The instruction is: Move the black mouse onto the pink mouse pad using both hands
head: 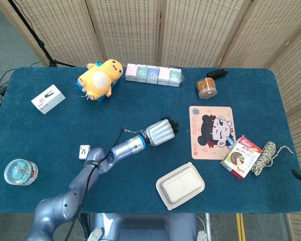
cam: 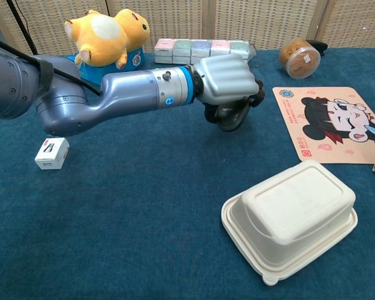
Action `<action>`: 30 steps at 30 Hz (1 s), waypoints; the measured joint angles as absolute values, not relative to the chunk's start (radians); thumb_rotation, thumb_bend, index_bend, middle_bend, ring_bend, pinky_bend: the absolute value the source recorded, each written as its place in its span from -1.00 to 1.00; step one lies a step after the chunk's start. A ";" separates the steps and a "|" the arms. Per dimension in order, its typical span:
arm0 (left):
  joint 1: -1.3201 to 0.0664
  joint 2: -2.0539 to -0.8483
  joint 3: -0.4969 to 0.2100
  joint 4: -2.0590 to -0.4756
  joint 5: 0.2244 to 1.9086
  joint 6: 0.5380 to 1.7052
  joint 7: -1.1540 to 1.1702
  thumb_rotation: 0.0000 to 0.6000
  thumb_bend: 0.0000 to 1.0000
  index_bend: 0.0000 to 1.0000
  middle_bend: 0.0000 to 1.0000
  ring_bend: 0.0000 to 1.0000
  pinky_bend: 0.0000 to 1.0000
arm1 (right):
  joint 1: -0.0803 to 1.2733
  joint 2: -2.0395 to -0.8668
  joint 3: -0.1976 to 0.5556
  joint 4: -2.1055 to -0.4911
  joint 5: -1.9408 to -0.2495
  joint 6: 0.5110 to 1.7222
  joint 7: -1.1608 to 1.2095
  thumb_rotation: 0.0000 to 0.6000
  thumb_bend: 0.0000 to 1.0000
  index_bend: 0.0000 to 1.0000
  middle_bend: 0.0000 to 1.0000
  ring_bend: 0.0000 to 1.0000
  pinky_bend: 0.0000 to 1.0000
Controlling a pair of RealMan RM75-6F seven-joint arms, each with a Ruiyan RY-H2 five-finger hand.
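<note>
No legible text anywhere. Small print on the pink mouse pad [cam: 330, 125], on the small white box [cam: 52, 153] near the worktop's left edge, and on the snack box [head: 240, 156] too blurred to read.

At frame centre, the left hand [cam: 228, 87] grips the black mouse [cam: 228, 116]; the pink mouse pad [cam: 330, 124] lies at right, well apart.

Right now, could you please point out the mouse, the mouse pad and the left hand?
mouse [cam: 230, 117], chest view, its dark underside below the fingers
mouse pad [head: 212, 130], head view, the printed cartoon face
left hand [head: 161, 131], head view, its grey back
</note>
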State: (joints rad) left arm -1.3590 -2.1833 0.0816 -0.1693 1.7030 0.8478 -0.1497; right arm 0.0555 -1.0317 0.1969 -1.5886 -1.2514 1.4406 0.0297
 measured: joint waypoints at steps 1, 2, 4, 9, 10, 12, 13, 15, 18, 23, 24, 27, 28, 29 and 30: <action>-1.361 -2.190 0.080 -0.166 1.700 0.840 -0.149 1.00 -0.60 -0.03 -0.33 -0.36 -0.08 | 0.056 -1.031 0.197 -1.588 -1.251 1.439 0.031 1.00 -1.00 -1.00 -1.00 -1.00 -1.00; -1.363 -2.197 0.077 -0.161 1.696 0.831 -0.148 1.00 -0.61 -0.13 -0.43 -0.43 -0.09 | 0.056 -1.031 0.196 -1.588 -1.251 1.438 0.032 1.00 -1.00 -1.00 -1.00 -1.00 -1.00; -1.366 -2.205 0.075 -0.154 1.691 0.821 -0.146 1.00 -0.63 -0.38 -0.66 -0.59 -0.14 | 0.056 -1.030 0.197 -1.588 -1.250 1.437 0.034 1.00 -1.00 -1.00 -1.00 -1.00 -1.00; -1.368 -2.215 0.062 -0.150 1.672 0.802 -0.148 1.00 -0.70 -0.79 -1.00 -0.83 -0.23 | 0.056 -1.027 0.197 -1.587 -1.249 1.436 0.039 1.00 -1.00 -1.00 -1.00 -1.00 -1.00; -1.368 -2.214 0.062 -0.151 1.671 0.804 -0.148 1.00 -0.71 -0.80 -1.00 -0.84 -0.23 | 0.056 -1.027 0.197 -1.587 -1.249 1.436 0.039 1.00 -1.00 -1.00 -1.00 -1.00 -1.00; -1.366 -2.213 0.061 -0.153 1.669 0.809 -0.150 1.00 -0.71 -0.81 -1.00 -0.86 -0.25 | 0.056 -1.026 0.196 -1.588 -1.251 1.437 0.039 1.00 -1.00 -1.00 -1.00 -1.00 -1.00; -1.365 -2.211 0.061 -0.154 1.668 0.813 -0.152 1.00 -0.71 -0.82 -1.00 -0.87 -0.25 | 0.055 -1.026 0.196 -1.589 -1.253 1.438 0.040 1.00 -1.00 -1.00 -1.00 -1.00 -1.00; -1.358 -2.206 0.060 -0.159 1.666 0.825 -0.158 1.00 -0.71 -0.86 -1.00 -0.90 -0.29 | 0.054 -1.025 0.195 -1.593 -1.256 1.442 0.039 1.00 -1.00 -1.00 -1.00 -1.00 -1.00; -1.344 -2.193 0.054 -0.174 1.657 0.853 -0.178 1.00 -0.72 -0.95 -1.00 -0.96 -0.36 | 0.054 -1.024 0.192 -1.596 -1.261 1.444 0.039 1.00 -1.00 -1.00 -1.00 -1.00 -1.00; -1.305 -2.145 0.041 -0.215 1.643 0.933 -0.218 1.00 -0.76 -1.00 -1.00 -1.00 -0.53 | 0.055 -1.025 0.186 -1.601 -1.271 1.443 0.031 1.00 -1.00 -1.00 -1.00 -1.00 -1.00; -1.297 -2.131 0.037 -0.226 1.639 0.951 -0.225 1.00 -0.77 -1.00 -1.00 -1.00 -0.58 | 0.056 -1.026 0.185 -1.601 -1.272 1.443 0.029 1.00 -1.00 -1.00 -1.00 -1.00 -1.00; -1.261 -2.074 0.023 -0.277 1.625 1.010 -0.246 1.00 -0.78 -1.00 -1.00 -1.00 -0.69 | 0.058 -1.030 0.181 -1.603 -1.276 1.441 0.015 1.00 -1.00 -1.00 -1.00 -1.00 -1.00; -1.250 -2.055 0.019 -0.297 1.620 1.028 -0.252 1.00 -0.78 -1.00 -1.00 -1.00 -0.72 | 0.059 -1.032 0.180 -1.604 -1.276 1.440 0.010 1.00 -1.00 -1.00 -1.00 -1.00 -1.00; -1.235 -2.029 0.014 -0.327 1.614 1.046 -0.257 1.00 -0.78 -1.00 -1.00 -1.00 -0.77 | 0.061 -1.035 0.180 -1.605 -1.276 1.439 0.004 1.00 -1.00 -1.00 -1.00 -1.00 -1.00; -1.223 -2.009 0.011 -0.352 1.610 1.056 -0.260 1.00 -0.79 -1.00 -1.00 -1.00 -0.81 | 0.062 -1.038 0.179 -1.605 -1.275 1.438 -0.001 1.00 -1.00 -1.00 -1.00 -1.00 -1.00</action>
State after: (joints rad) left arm -1.2233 -2.0091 0.0106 -0.3522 1.6097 1.0563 -0.2604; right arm 0.0624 -1.0376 0.1791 -1.6050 -1.2746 1.4378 -0.0012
